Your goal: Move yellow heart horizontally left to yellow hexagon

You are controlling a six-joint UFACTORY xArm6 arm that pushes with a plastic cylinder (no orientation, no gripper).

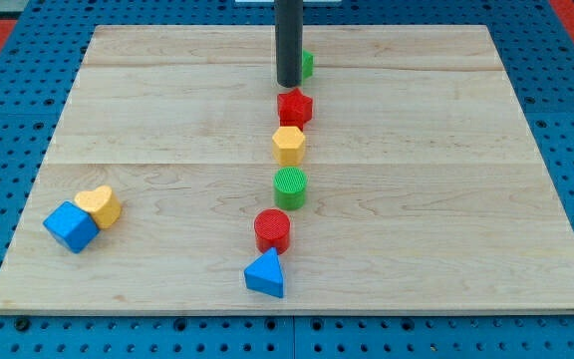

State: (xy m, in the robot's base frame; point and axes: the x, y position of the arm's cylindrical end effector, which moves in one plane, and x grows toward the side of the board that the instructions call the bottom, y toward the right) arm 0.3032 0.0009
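The yellow heart lies near the board's lower left, touching a blue cube on its lower-left side. The yellow hexagon sits in the middle of a column of blocks at the board's centre. My tip is near the view's top, just above the red star and far to the upper right of the yellow heart. A green block is mostly hidden behind the rod.
Below the yellow hexagon stand a green cylinder, a red cylinder and a blue triangle. The wooden board rests on a blue pegboard surface.
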